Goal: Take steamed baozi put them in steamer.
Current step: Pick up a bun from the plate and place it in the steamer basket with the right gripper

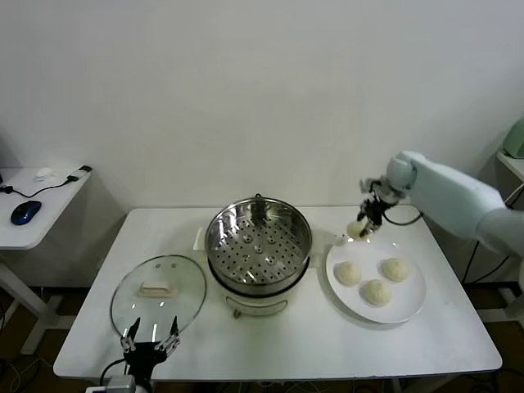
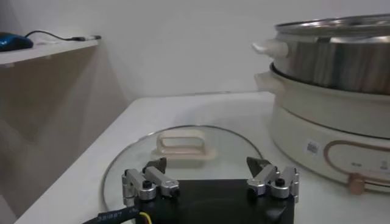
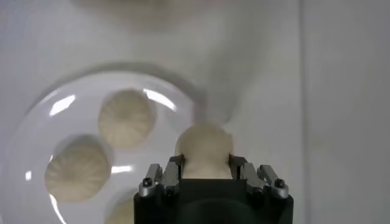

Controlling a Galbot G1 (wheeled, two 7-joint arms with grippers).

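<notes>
My right gripper (image 1: 361,226) is shut on one pale baozi (image 1: 355,228) and holds it in the air above the far left rim of the white plate (image 1: 413,301); in the right wrist view the baozi (image 3: 203,149) sits between the fingers (image 3: 175,167). Three more baozi (image 1: 347,273) (image 1: 395,268) (image 1: 376,291) lie on the plate; two of them (image 3: 127,117) (image 3: 77,170) show clearly in the right wrist view. The steel steamer (image 1: 259,242) with its perforated tray stands open at the table's middle, left of the gripper. My left gripper (image 1: 150,338) is open and idle at the front left.
A round glass lid (image 1: 158,293) with a white handle lies flat left of the steamer, just beyond my left gripper; it also shows in the left wrist view (image 2: 180,148). A side table with a blue mouse (image 1: 25,212) stands at the far left.
</notes>
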